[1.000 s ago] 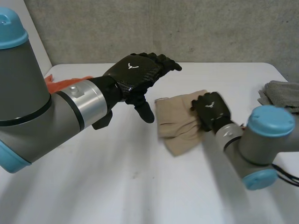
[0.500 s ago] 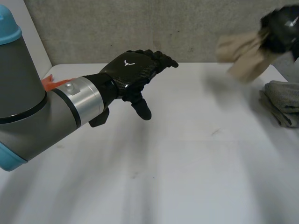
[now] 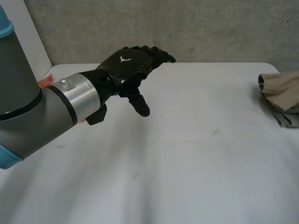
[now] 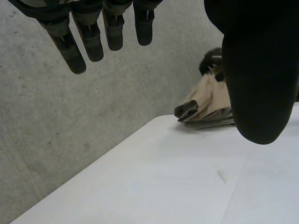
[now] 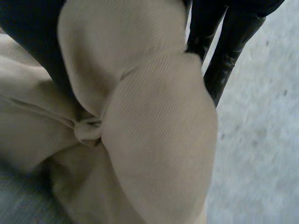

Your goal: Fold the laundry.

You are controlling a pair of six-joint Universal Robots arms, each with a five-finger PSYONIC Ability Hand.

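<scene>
The right hand (image 5: 233, 32) is closed on the tan cloth (image 5: 154, 121). Its black fingers run down one side of the bundle and its dark thumb side presses the other, so the fabric bulges out between them in two rounded, puffed lobes that meet at a tight pinched crease. The weave is fine and ribbed, matt, and soft enough to crumple instead of lying flat. In the left wrist view the same cloth (image 4: 208, 95) sits directly on top of the grey pile (image 4: 208, 123), with the right hand (image 4: 212, 60) above it. The pile is a stack of flat folded layers, darker and thinner at the edges than the loose tan heap it carries. In the head view the pile (image 3: 286, 119) shows mottled grey under the tan folds (image 3: 282, 88). The smooth white table (image 3: 187, 154) spreads out from it. Well apart from the pile, the left hand (image 3: 126, 67) hovers above the table with glossy black fingers (image 4: 91, 42) straight and side by side, its thumb (image 4: 257, 84) hanging apart, holding nothing. Farther from the pile, behind the left arm, is a scrap of orange cloth (image 3: 43, 82). Behind the pile rises a rough, speckled concrete wall (image 3: 187, 28).
</scene>
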